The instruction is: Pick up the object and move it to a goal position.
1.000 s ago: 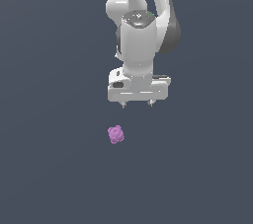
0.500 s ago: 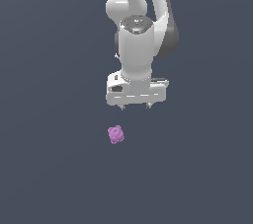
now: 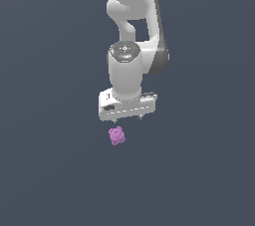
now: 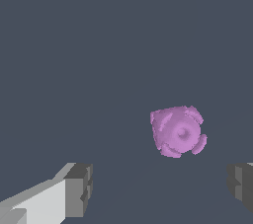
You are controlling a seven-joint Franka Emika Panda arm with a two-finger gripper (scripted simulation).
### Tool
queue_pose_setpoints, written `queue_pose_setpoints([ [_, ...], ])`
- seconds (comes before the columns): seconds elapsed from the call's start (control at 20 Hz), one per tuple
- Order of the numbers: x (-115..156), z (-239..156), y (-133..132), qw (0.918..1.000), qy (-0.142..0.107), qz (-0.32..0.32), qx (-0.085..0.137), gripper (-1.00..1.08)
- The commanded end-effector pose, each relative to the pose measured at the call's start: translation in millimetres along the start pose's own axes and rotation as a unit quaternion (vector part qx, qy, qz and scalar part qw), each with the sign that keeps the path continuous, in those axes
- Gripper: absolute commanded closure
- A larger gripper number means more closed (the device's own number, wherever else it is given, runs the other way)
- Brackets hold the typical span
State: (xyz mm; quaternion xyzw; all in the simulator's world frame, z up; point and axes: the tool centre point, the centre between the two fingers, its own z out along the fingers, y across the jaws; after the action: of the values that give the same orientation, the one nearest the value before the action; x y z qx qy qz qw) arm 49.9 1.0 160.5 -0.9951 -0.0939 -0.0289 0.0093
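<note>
The object is a tiny purple-pink knobbly blob (image 3: 116, 136) lying on the dark grey floor. In the exterior view my white gripper (image 3: 128, 118) hangs just above it and slightly toward the exterior view's right, fingertips pointing down, not touching it. In the wrist view the blob (image 4: 178, 131) shows large, beyond the line between my two fingers and nearer one of them. The gripper (image 4: 160, 188) is open and empty; one grey pad (image 4: 79, 190) and the other pad (image 4: 241, 184) stand wide apart.
A plain dark grey floor (image 3: 50, 170) fills both views. Nothing else stands on it. My white arm (image 3: 132, 16) rises behind the gripper in the exterior view.
The gripper has come down and toward the exterior view's left, closing in on the blob. The blob has not moved. The jaws stay open.
</note>
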Motion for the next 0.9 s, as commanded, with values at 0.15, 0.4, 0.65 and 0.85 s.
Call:
queue_pose_setpoints([
  [0.15,2.7,34.8,27.0,0.9988,-0.015,-0.047,-0.003,-0.92],
  [0.4,2.6,56.8,43.3,0.9969,-0.024,-0.075,-0.004,-0.92],
  [0.65,2.0,68.5,51.9,0.9955,-0.029,-0.09,-0.004,-0.92],
  [0.85,1.5,69.7,52.7,0.9954,-0.03,-0.091,-0.004,-0.92],
])
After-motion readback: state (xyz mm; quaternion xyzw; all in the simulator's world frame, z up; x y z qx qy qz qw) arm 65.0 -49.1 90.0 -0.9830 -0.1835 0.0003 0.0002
